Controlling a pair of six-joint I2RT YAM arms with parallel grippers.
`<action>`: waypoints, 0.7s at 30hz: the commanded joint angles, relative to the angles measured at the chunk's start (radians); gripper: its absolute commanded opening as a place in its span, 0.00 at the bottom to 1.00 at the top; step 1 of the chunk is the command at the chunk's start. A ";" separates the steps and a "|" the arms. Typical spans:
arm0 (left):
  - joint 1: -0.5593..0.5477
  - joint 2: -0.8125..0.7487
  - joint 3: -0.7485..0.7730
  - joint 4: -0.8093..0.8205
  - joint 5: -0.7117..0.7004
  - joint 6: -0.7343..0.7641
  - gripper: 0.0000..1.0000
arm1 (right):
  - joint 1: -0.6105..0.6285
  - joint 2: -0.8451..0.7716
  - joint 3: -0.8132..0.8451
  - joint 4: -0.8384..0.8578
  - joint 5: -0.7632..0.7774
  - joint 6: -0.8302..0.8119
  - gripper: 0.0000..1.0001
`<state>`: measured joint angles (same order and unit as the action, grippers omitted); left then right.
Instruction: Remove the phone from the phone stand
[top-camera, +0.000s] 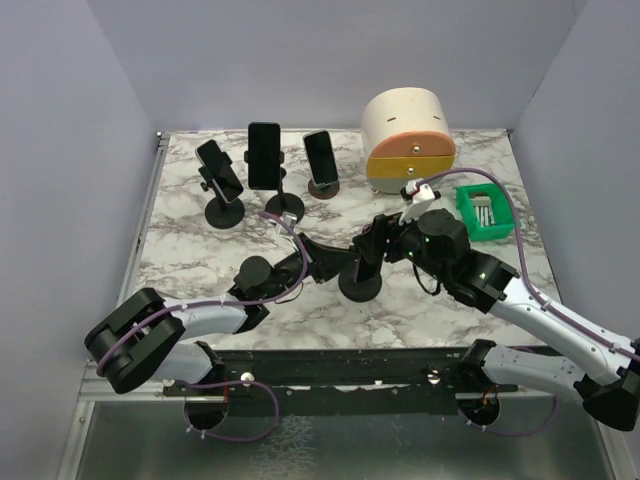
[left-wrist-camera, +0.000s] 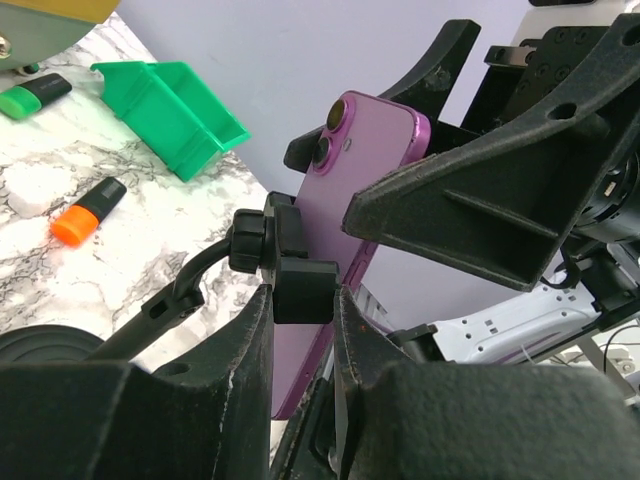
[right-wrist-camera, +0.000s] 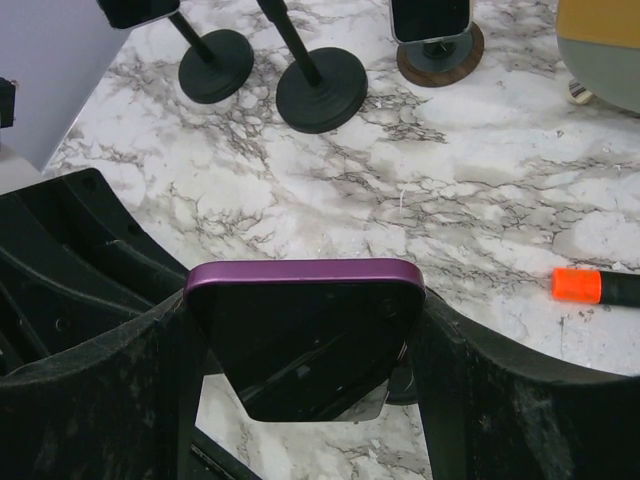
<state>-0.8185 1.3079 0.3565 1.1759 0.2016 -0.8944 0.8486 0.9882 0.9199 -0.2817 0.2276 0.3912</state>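
Wrist views: right end effector (right-wrist-camera: 305, 345), spread wide, grips the phone (right-wrist-camera: 300, 315) by its edges; left end effector (left-wrist-camera: 300, 335), nearly closed, pinches the phone stand (left-wrist-camera: 262, 240) (likely bracing it).

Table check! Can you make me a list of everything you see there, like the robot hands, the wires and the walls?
Surface: marble table, white with grey veins.
Job's things: purple phone sits in its stand, mid-table.
Clutter: three spare phones on stands at the back; round box; green bin; orange marker; green marker.
Grippers: left gripper shut on the stand's clamp; right gripper shut on the phone's sides.
Cables: purple cables run along both arms.
Surroundings: plain walls on three sides.
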 joint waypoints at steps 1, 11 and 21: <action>0.036 0.034 -0.020 -0.017 -0.063 -0.027 0.00 | -0.005 -0.043 -0.028 -0.034 -0.084 -0.038 0.00; 0.033 0.070 0.012 -0.022 -0.003 -0.003 0.00 | -0.006 -0.065 -0.006 0.007 -0.198 -0.019 0.00; 0.018 0.072 0.060 -0.096 0.039 0.031 0.12 | -0.006 -0.094 0.094 0.051 -0.356 0.024 0.00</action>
<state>-0.7959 1.3670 0.3977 1.2018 0.2180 -0.8871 0.8429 0.9283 0.9314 -0.2886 -0.0246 0.3847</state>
